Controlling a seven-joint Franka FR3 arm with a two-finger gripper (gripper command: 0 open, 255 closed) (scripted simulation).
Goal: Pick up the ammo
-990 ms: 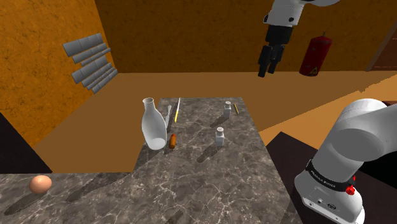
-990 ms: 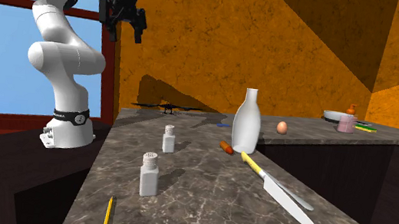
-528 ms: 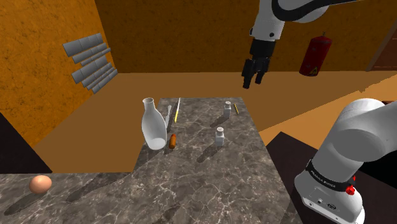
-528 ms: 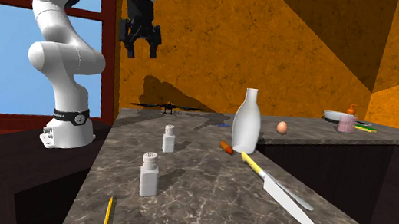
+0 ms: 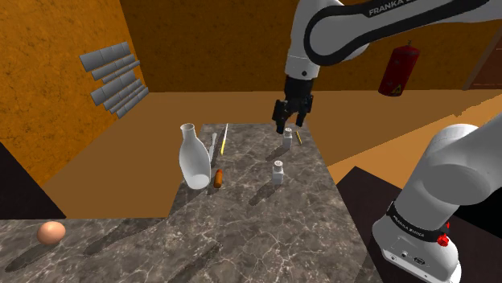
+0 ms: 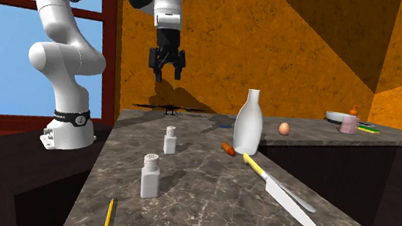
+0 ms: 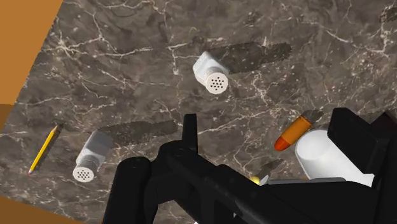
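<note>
The ammo [image 5: 217, 178] is a small orange cartridge lying on the dark marble counter [image 5: 265, 217], touching or nearly touching the foot of a white bottle [image 5: 193, 161]. In the second exterior view the ammo [image 6: 227, 146] lies just left of the bottle [image 6: 247, 123]. Through the wrist camera the ammo [image 7: 294, 130] shows beside the bottle [image 7: 324, 156]. My black gripper [image 5: 288, 120] hangs open in the air above the counter's far end, well apart from the ammo. From the second exterior view the gripper [image 6: 166, 73] shows its two fingers spread with nothing between them.
Two white shakers [image 5: 278, 172] [image 5: 287, 135] stand on the counter, a yellow pencil [image 5: 298, 137] beyond them. A yellow-handled knife [image 5: 224, 138] lies behind the bottle. An egg [image 5: 51, 232] rests on the lower counter at the shoulder view's left. A red extinguisher [image 5: 398, 70] hangs on the far wall.
The arm has swung the gripper down and towards the shoulder view's left, from high beside the extinguisher to just above the far shaker. The fingers stay open. Nothing on the counter moved.
</note>
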